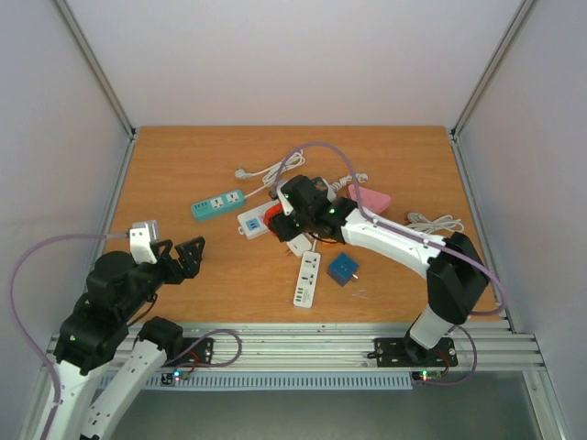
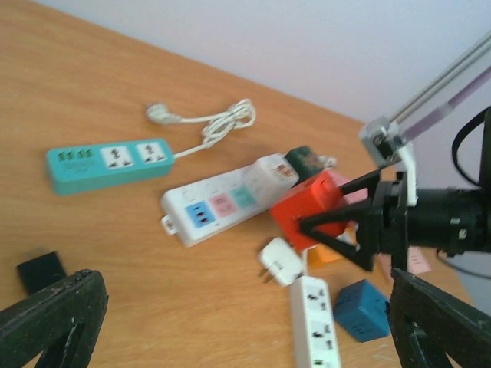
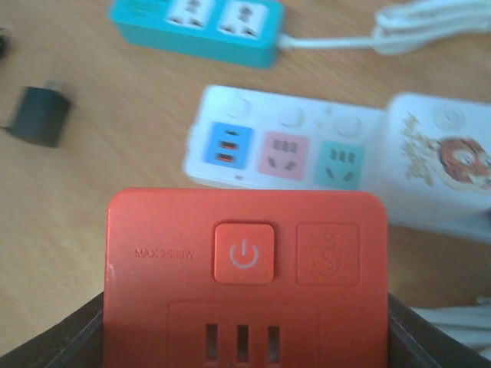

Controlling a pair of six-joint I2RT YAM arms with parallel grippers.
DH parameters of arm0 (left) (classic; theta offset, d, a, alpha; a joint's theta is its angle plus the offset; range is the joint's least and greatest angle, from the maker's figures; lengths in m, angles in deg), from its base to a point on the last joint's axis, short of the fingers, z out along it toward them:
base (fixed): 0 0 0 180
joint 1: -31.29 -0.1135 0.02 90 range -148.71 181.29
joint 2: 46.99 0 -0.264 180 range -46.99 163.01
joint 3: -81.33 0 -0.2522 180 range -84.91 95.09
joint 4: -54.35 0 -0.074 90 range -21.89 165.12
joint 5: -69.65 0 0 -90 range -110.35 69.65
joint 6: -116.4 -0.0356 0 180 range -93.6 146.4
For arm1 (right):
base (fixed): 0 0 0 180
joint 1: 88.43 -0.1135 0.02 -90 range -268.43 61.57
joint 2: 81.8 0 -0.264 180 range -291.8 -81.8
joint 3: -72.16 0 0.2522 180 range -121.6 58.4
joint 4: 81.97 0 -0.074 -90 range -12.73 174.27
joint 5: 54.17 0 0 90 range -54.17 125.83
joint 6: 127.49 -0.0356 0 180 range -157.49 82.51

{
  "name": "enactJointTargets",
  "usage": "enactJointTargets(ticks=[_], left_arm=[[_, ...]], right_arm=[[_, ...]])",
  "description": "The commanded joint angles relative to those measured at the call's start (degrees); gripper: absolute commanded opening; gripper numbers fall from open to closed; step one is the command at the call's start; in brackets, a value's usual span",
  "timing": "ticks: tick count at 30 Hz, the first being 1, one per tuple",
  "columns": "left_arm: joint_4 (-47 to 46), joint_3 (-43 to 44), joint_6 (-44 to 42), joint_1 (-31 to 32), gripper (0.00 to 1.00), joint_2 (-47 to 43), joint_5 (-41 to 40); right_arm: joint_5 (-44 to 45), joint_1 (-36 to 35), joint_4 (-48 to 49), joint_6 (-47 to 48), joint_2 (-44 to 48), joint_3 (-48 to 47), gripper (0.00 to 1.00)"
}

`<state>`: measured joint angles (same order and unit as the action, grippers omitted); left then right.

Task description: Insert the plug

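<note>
Our right pincer (image 3: 245,349) is half closed on the two sides of the red plastic socket cube (image 3: 245,245), over the middle of the wooden desk (image 1: 183,165). The cube's button face looks toward the wrist, and its pins are hidden. The white power strip (image 3: 284,149) lies just ahead, its long axis crosswise. The left pincer (image 1: 179,258) is wide open, empty and well apart.

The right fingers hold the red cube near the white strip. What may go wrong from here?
The white strip lies loose, and the open left fingers are far from it, so it may slide when pressed. The right fingers grip the red cube only at its near end; it might tilt under a push.
</note>
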<state>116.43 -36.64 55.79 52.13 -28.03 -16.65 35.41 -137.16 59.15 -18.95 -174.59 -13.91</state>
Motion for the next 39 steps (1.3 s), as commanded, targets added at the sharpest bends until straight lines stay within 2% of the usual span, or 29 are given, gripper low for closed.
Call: enactJointTargets(ticks=[1, 4, 18, 39], left_arm=[[1.07, -3.88, -3.44, -0.27, 0.99, -1.82, -1.51], [0.34, -4.57, -4.64, -0.22, 0.99, -2.20, -1.11], [-1.08, -5.11, -5.71, -0.39, 0.99, -1.15, -2.59], [-1.46, -5.38, -5.65, -0.52, 0.99, -2.01, -2.64]], right_arm=[[1.52, 2.14, -2.00, -5.06, -4.74, -5.03, 0.27], [3.31, 2.33, -4.47, -4.50, -9.29, -9.30, 0.27], [1.53, 2.67, -7.95, -5.25, -24.99, -24.19, 0.28], [2.40, 2.68, -12.40, -5.15, -29.46, -27.21, 0.29]])
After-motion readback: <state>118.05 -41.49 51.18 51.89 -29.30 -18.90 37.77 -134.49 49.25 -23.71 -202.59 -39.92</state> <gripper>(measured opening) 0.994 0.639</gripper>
